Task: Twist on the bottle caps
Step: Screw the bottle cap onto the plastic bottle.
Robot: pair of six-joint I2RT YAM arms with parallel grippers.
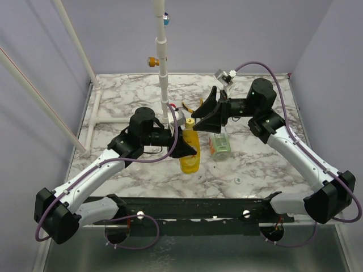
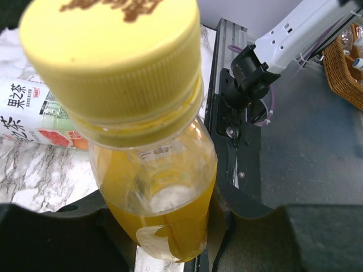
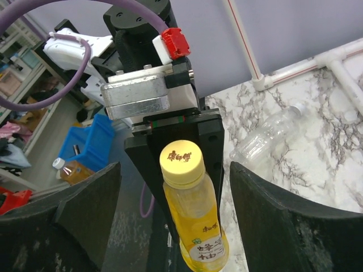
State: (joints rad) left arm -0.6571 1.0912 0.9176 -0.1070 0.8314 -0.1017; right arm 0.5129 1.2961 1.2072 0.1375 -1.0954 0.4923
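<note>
Near the worktop's (image 1: 130,96) middle, my left gripper (image 1: 188,149) is clamped on the yellow bottle (image 1: 190,160); its long axis aims the yellow cap (image 3: 181,163) straight between my right gripper's (image 3: 176,218) spread fingers.

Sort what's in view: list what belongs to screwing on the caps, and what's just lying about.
Job: yellow bottle, held by the left gripper; yellow cap on it; labelled clear bottle; loose whitish cap; open right gripper.
Lying about: yellow-handled pliers; white pipe frame.
</note>
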